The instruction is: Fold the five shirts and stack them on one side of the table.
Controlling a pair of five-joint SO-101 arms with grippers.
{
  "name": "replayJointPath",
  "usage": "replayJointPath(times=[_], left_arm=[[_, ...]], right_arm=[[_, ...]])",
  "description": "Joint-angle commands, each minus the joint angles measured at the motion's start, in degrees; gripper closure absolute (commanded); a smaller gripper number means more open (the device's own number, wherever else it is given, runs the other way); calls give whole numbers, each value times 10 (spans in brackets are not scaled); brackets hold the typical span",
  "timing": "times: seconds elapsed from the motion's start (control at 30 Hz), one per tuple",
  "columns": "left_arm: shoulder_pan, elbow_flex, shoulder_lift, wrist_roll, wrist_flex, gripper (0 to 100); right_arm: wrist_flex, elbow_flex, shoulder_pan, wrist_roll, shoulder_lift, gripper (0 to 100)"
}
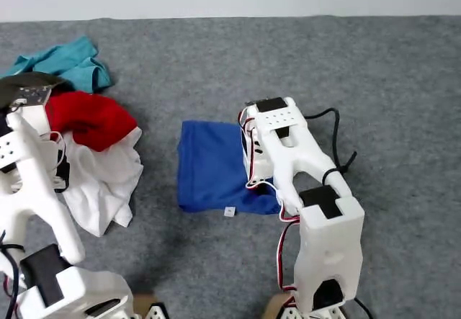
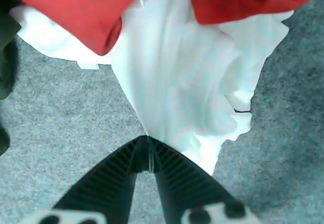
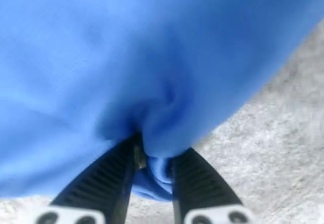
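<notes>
On the left of the table (image 1: 403,81) you have a loose heap. The teal shirt (image 1: 68,63) is at the far edge, and a dark cloth (image 1: 18,88) beside it is probably another shirt. The red shirt (image 1: 90,117) lies partly on the white shirt (image 1: 108,178). None of these looks folded, and you have no stack yet, so I judge that the task is near its beginning.

Your left gripper (image 2: 148,155) is over this heap. Its jaws are closed together, and the edge of the white shirt passes just beneath their tips, but it seems to hold nothing.

In the middle lies the blue shirt (image 1: 209,168), spread rather flat as a rough rectangle; it may be half folded, but I cannot be sure. Your right gripper (image 3: 154,158) is at its right edge. The jaws are a little apart and clamp a thick fold of the blue cloth between them.
</notes>
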Motion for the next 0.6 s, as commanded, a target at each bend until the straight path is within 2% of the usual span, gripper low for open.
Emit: replayJointPath(times=[0.0, 0.23, 0.57], left_arm=[[-1, -1, -25, -4, -2, 997], [-1, -1, -26, -4, -1, 997], [0, -1, -27, -4, -1, 997]], right_arm=[[7, -12, 5, 12, -58, 989], [-44, -26, 83, 201, -84, 989], [-207, -31, 183, 421, -84, 989]])
